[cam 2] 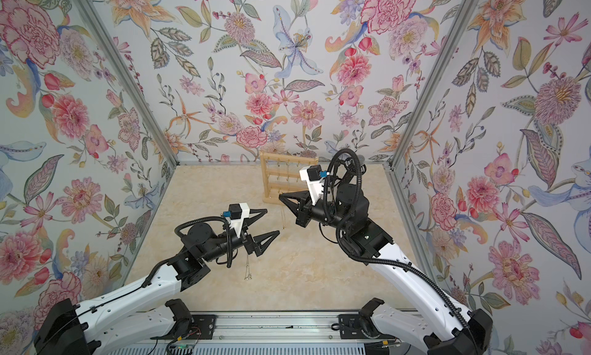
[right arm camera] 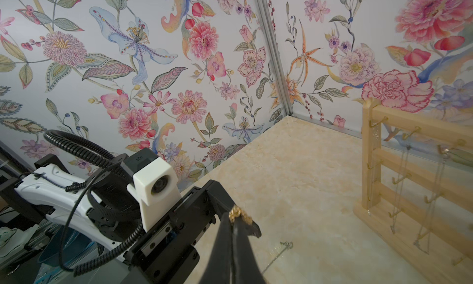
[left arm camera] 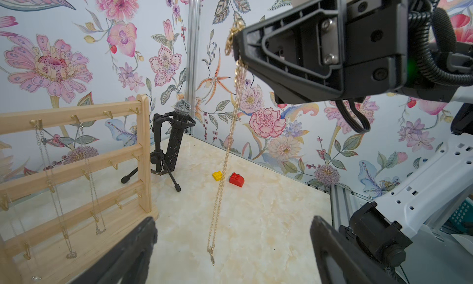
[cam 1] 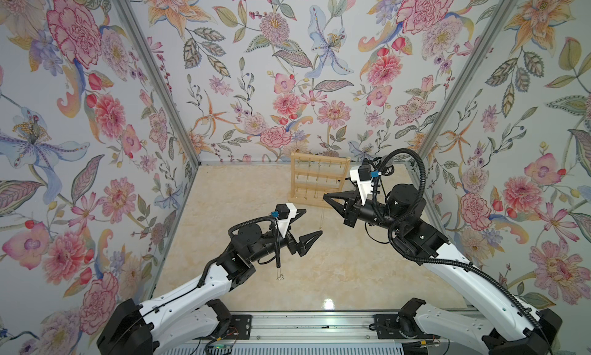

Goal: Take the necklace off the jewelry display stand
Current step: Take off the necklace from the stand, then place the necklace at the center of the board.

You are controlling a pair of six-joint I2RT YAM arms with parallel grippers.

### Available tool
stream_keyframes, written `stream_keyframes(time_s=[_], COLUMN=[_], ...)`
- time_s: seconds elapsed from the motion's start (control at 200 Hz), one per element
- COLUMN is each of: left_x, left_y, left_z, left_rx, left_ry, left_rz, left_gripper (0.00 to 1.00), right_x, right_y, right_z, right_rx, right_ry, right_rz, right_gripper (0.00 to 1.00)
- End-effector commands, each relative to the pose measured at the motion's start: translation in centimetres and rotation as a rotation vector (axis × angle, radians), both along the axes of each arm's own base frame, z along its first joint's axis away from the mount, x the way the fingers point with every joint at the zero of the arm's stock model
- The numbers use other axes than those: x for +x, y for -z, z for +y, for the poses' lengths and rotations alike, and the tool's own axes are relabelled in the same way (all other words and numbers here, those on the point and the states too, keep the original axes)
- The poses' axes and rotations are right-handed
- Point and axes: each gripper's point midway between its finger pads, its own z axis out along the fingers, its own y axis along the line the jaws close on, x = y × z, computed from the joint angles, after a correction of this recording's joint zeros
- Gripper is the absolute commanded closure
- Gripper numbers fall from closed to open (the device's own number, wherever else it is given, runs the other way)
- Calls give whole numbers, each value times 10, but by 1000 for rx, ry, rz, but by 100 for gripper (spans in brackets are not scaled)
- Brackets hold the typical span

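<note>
A gold necklace (left arm camera: 225, 165) dangled from the right gripper (left arm camera: 238, 42), whose jaws were pressed together on a bunched stretch of chain at its top, just in front of the jewelry display stand (cam 1: 319, 160) and clear of its pegs. The left gripper (cam 1: 312, 222) hovered nearby, farther out from the stand, its jaws spread wide and holding nothing. The chain fell in a doubled strand toward the tabletop (left arm camera: 256, 218); whether its lower end touched the surface could not be told. Thin silver chains (left arm camera: 89, 172) hung from the stand's top bar, and a black microphone (left arm camera: 176, 139) stood just beside one of its posts. The necklace looked featherlight and wholly limp. It seemed likely to swing with any arm motion, to slide through smooth fingertips if pinched by a single link, and to snag on a peg if carried close to the stand. The bunched links at the top appeared the safest place to grip, since several strands sat under the pads together there. A helping jaw would probably do best closing on the hanging strand just below that pinch.
</note>
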Motion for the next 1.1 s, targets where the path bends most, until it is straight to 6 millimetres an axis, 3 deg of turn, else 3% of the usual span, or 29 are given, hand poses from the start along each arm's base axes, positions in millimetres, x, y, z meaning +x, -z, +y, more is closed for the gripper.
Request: stream_keyframes(time_s=[0.0,0.51,0.701,1.096], left_x=[-11,7,10,15], left_y=[-23,-4,1,20], left_z=[-11,-37,-41,-47], left_rx=[-54,16,20,37], left_ry=[88,118,126,131], left_rz=[-75,-74,-62,-22], left_gripper=[9,33,54,82], right_x=[-10,-14,-13,-13], right_y=[-5,-1,0,1], right_z=[-1,2,2,1], right_rx=[17,8,6,2], right_ry=[-26,-37,-34,-27], right_rz=[7,25,24,23], right_gripper=[100,100,100,100])
